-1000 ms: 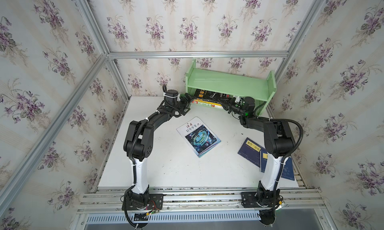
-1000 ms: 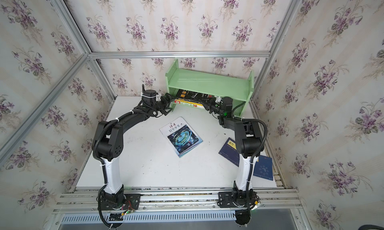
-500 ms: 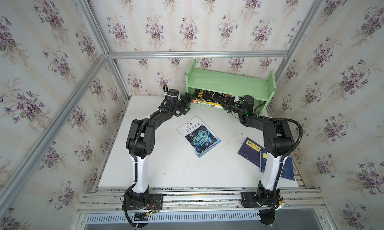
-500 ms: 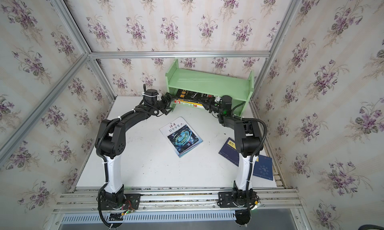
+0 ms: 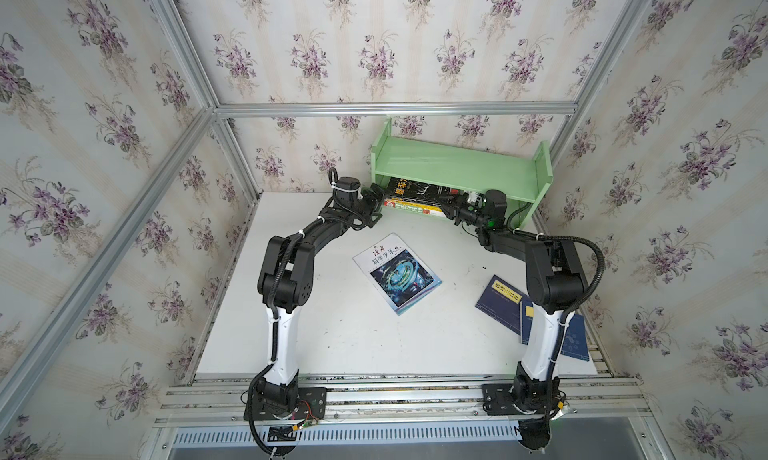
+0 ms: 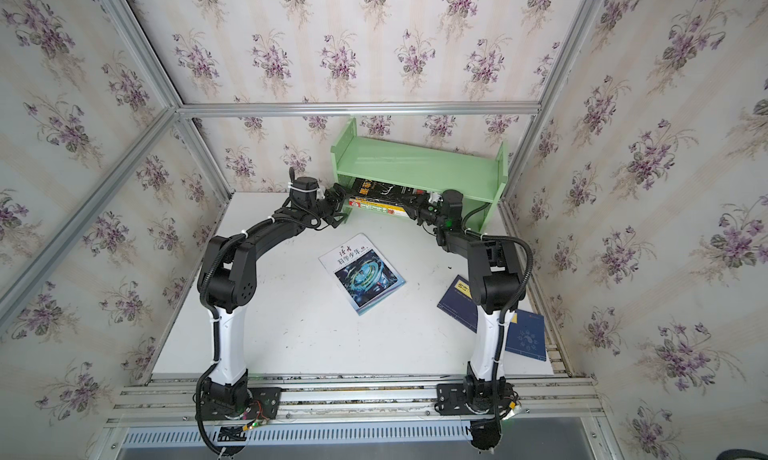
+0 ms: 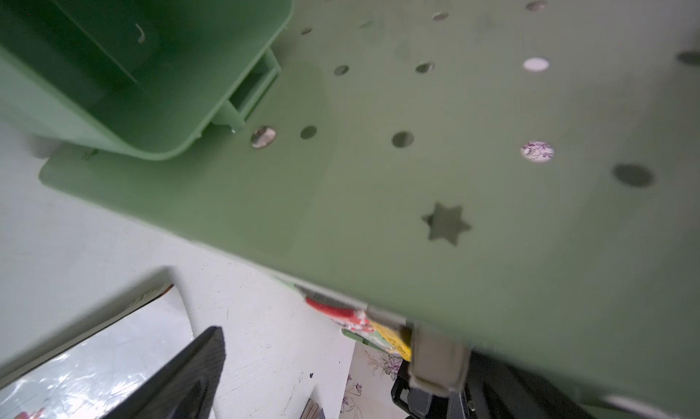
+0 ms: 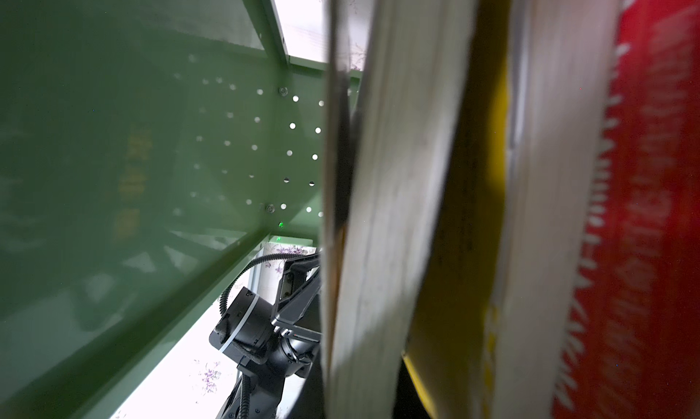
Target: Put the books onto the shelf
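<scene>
stack of three books lies flat in lower tier of the shelf, front edges sticking out. left gripper spread wide at stack's left end; right gripper pressed near together at its right end, grip unclear. white-blue swirl book and two navy books flat on table, well apart from shelf.

The white tabletop is bare in its near left and middle part and shows some small dark marks. Wallpaper with purple flower bunches covers the three walls around it. Silver aluminium frame bars run along the corners and across the back wall. In both top views, aluminium rails lie along the near edge of the tabletop, and a slotted metal grille lies just in front of them.
</scene>
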Tool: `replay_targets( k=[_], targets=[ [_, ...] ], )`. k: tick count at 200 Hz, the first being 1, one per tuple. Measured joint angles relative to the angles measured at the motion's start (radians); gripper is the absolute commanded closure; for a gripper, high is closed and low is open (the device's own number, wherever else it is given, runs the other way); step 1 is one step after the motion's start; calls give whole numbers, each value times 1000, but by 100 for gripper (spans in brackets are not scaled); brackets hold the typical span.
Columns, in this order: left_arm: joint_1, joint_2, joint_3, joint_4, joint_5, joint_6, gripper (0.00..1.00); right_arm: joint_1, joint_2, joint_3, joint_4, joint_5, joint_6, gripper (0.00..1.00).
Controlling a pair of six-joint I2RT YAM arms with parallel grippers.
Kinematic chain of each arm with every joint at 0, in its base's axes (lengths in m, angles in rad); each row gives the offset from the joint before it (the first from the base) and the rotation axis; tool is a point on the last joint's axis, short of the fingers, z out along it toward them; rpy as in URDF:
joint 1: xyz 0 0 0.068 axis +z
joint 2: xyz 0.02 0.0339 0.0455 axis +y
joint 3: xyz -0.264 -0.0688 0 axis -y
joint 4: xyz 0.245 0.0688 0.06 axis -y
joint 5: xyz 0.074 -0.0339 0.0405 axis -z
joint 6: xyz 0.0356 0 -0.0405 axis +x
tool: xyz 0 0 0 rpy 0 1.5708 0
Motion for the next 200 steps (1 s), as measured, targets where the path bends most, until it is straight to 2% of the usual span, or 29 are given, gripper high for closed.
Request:
replay_targets(
  k=[200],
  targets=[
    [-2,31,49,-4,1,-18,1,0,20,6,55,27,8,99]
  ],
)
